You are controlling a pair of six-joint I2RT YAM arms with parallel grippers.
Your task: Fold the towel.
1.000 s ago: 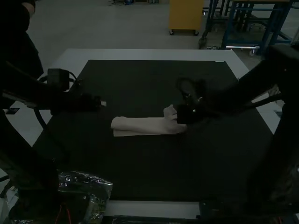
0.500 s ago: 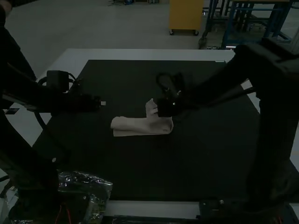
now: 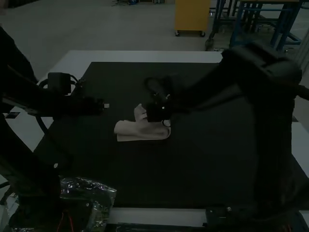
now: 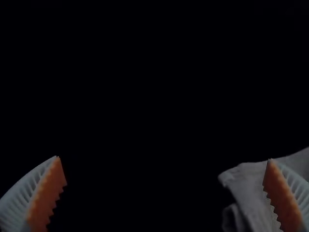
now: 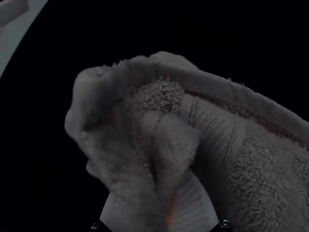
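Note:
In the high view the light towel (image 3: 140, 131) lies as a narrow folded strip near the mat's middle, its right part lifted and bent over toward the left. My right gripper (image 3: 147, 116) is at that raised part. The right wrist view has the towel (image 5: 260, 169) bunched between the fingers of my right gripper (image 5: 161, 208), shut on its end. Left of the towel and off it is my left gripper (image 3: 107, 106). Seen from its own wrist, the left gripper (image 4: 164, 193) is open, with the towel (image 4: 248, 188) partly behind one finger.
A dark mat (image 3: 193, 179) covers most of the white table (image 3: 159, 57). Clear crinkled plastic packaging (image 3: 91, 188) lies at the near left, beside the left arm's base. The right arm reaches across the mat's right half.
My right gripper has moved left, carrying the towel's right end with it, so the towel's strip is now shorter. The left arm has barely moved.

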